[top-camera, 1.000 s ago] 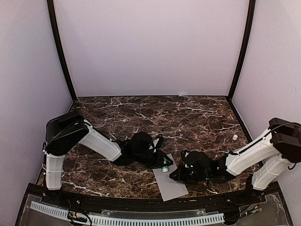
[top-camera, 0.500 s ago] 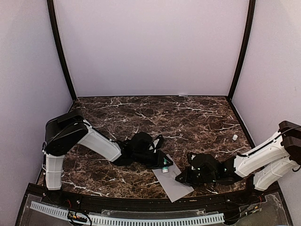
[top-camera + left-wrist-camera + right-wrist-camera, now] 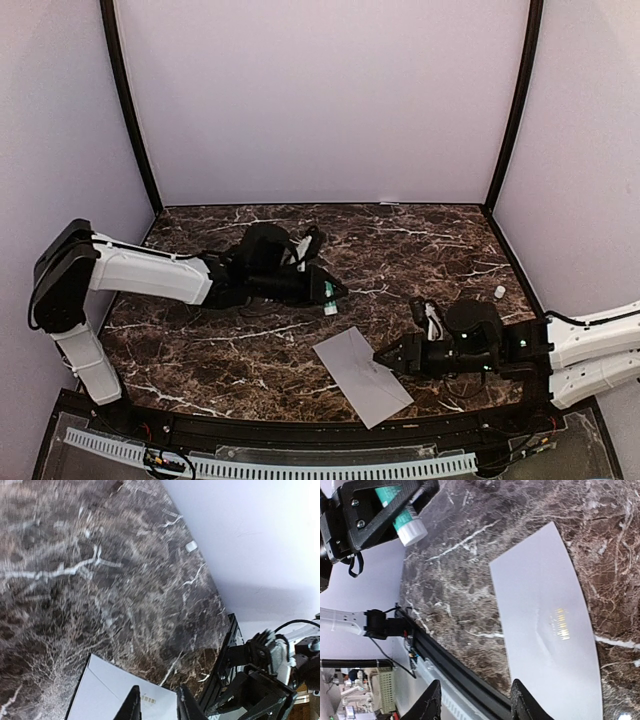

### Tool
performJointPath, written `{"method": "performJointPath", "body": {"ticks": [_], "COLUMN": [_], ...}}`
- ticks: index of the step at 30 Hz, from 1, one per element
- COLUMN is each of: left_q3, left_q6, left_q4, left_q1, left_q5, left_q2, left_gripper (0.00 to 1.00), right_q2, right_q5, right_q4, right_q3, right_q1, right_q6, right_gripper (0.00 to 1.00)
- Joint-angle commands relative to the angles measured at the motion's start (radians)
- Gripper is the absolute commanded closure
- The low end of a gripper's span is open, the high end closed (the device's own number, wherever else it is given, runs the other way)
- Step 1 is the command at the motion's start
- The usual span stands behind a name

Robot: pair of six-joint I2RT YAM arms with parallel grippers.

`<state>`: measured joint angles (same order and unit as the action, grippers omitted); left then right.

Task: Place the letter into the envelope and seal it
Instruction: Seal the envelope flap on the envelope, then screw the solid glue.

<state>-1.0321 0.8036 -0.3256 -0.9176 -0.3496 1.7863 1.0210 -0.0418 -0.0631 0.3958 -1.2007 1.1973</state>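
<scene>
You can't see the letter; it is likely inside the grey envelope (image 3: 362,376), which lies flat near the front of the table (image 3: 420,240). Your left gripper (image 3: 325,292) pinches a glue stick (image 3: 406,519). Your right gripper (image 3: 386,358) is open and empty, just beside the envelope. Sealing may be done.

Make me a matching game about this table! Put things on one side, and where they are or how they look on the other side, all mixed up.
Things:
1. glue stick
2. envelope
3. little white object
4. right hand

Places or states:
A. lying flat near the table's front edge
B. open, holding nothing
C. gripped in the left hand
D. sitting alone near the table's right edge

Pairs: 1-C, 2-A, 3-D, 4-B
</scene>
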Motion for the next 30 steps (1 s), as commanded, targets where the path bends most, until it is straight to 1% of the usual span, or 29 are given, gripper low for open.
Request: {"method": "performJointPath", "body": {"ticks": [1, 5, 8, 11, 14, 18, 24, 30], "left_q3": [0.007, 0.076, 0.100, 0.092, 0.086, 0.088, 0.087, 0.079], "left_q6": [-0.129, -0.124, -0.124, -0.137, -0.136, -0.112, -0.089, -0.085], "left_q4": [0.099, 0.052, 0.009, 0.000, -0.027, -0.055, -0.062, -0.068], "left_q1": [0.005, 0.002, -0.033, -0.072, -0.115, -0.147, -0.166, -0.180], "left_q5": [0.018, -0.059, -0.099, -0.135, -0.160, -0.165, -0.150, -0.150], "left_q2": [-0.178, -0.300, -0.380, -0.426, -0.453, -0.485, -0.504, -0.498], "left_gripper": [0.97, 0.97, 0.97, 0.97, 0.97, 0.97, 0.97, 0.97], "right_q2": [-0.103, -0.126, -0.089, -0.042, 0.009, 0.066, 0.131, 0.152], "right_q5": [0.058, 0.139, 0.178, 0.152, 0.117, 0.048, 0.074, 0.056], "right_q4": [-0.009, -0.106, -0.119, -0.142, -0.200, -0.254, -0.335, -0.351], "right_q3": [0.036, 0.085, 0.158, 0.241, 0.300, 0.347, 0.362, 0.379], "right_q1": [0.024, 0.025, 0.008, -0.041, -0.089, -0.136, -0.152, -0.166], "right_q6": [-0.068, -0.187, -0.269, -0.333, -0.387, -0.432, -0.437, -0.449], "right_gripper": [0.51, 0.41, 0.38, 0.38, 0.37, 0.38, 0.48, 0.48]}}
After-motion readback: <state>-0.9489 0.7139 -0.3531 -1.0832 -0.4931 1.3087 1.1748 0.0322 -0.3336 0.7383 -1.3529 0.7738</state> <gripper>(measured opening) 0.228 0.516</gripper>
